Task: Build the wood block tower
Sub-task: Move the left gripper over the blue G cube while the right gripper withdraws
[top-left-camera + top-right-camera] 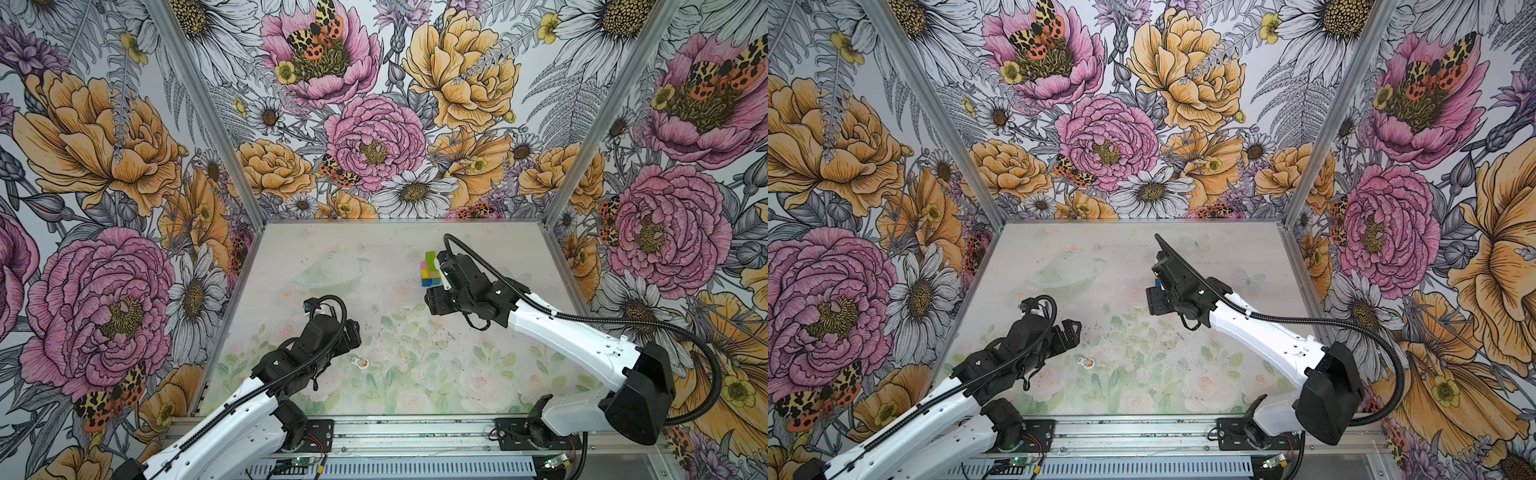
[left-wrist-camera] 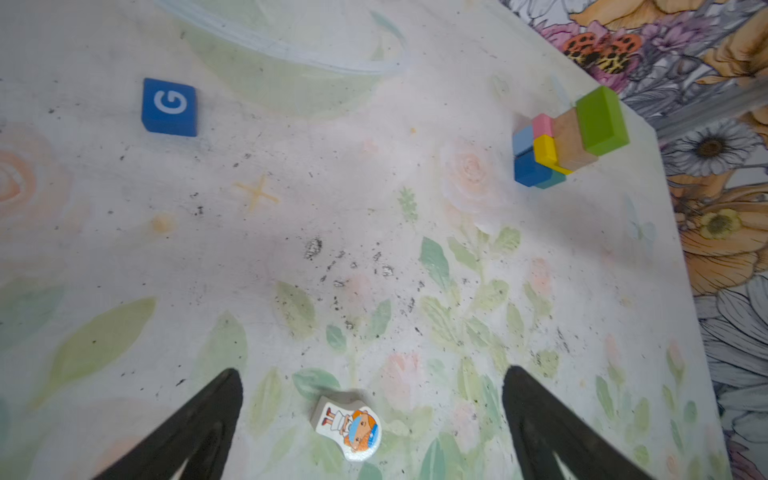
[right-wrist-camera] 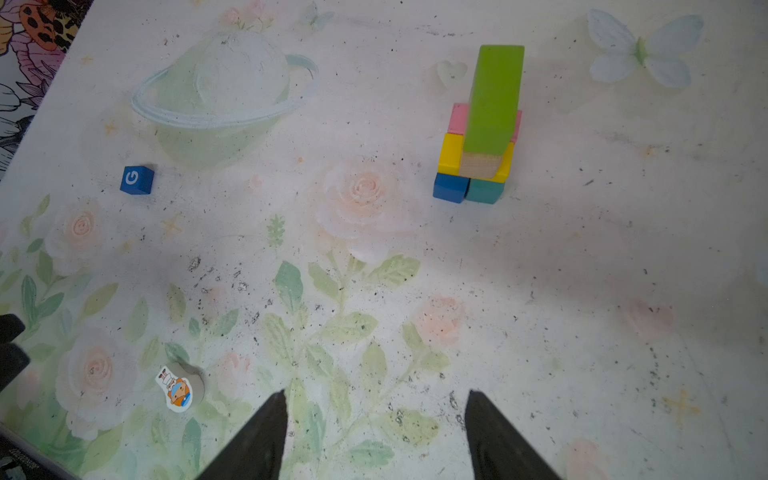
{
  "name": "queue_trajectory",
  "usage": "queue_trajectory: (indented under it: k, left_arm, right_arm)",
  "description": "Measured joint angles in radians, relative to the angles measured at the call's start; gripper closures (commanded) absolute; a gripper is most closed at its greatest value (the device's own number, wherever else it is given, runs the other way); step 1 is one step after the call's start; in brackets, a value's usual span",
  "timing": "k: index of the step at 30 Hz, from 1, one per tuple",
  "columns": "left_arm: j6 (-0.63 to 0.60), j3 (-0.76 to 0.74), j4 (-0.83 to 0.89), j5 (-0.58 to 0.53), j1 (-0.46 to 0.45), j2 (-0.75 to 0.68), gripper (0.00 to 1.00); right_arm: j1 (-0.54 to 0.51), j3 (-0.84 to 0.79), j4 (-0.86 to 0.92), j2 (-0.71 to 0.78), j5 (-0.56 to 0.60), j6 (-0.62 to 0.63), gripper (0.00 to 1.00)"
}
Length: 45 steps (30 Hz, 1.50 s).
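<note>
The tower (image 3: 480, 133) stands on the far right part of the desk (image 3: 582, 291), and nothing is touching it. From the right wrist view the layers read pretty clearly: a dark blue cube (image 3: 450, 192) and a teal cube (image 3: 485, 192) side by side at the bottom, a yellow brick (image 3: 451, 153) across them, a pink brick (image 3: 458, 118) behind that, a bare-wood brick (image 3: 480, 164) poking out under the long green brick (image 3: 494, 97) that sits on top. The left wrist view also catches a light blue cube (image 2: 524, 139) tucked in at the base. In a top view the stack (image 1: 431, 270) shows just beside the right arm's wrist, apart from it; the other top view hides nearly all of it behind that arm. The right hand (image 3: 376, 432) hangs over bare desk on the near side of the tower, fingers (image 3: 257, 440) parted with nothing between them. The left hand (image 2: 372, 419) is spread wide and empty too, hovering near the middle-left of the desk, with a little cartoon figure piece (image 2: 351, 428) lying flat below the gap between its fingers. A separate blue cube with a white G (image 3: 137, 179) sits well off to the left, next to the faded planet print, away from everything else.
</note>
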<state>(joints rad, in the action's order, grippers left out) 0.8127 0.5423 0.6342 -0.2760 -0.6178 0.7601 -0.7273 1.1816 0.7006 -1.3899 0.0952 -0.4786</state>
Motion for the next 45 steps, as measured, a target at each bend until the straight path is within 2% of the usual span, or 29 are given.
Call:
queue_trajectory:
  k: [6, 17, 29, 36, 45]
  left_arm:
    - [-0.056, 0.061, -0.030, 0.018, 0.159, 0.225, 0.02]
    - [-0.140, 0.167, -0.124, 0.022, 0.339, 0.495, 0.05]
    - [-0.220, 0.208, -0.225, 0.043, 0.455, 0.677, 0.15]
    - [-0.276, 0.277, -0.244, 0.083, 0.490, 0.780, 0.25]
    - [-0.335, 0.357, -0.239, 0.094, 0.514, 0.868, 0.29]
  right_arm:
    - [0.003, 0.008, -0.017, -0.019, -0.018, 0.026, 0.28]
    - [0.095, 0.014, -0.041, -0.018, -0.093, 0.077, 0.27]
    - [0.170, -0.009, -0.048, 0.031, -0.150, 0.100, 0.27]
    - [0.187, -0.028, -0.048, 0.060, -0.169, 0.103, 0.27]
    - [0.206, -0.033, -0.047, 0.092, -0.180, 0.103, 0.26]
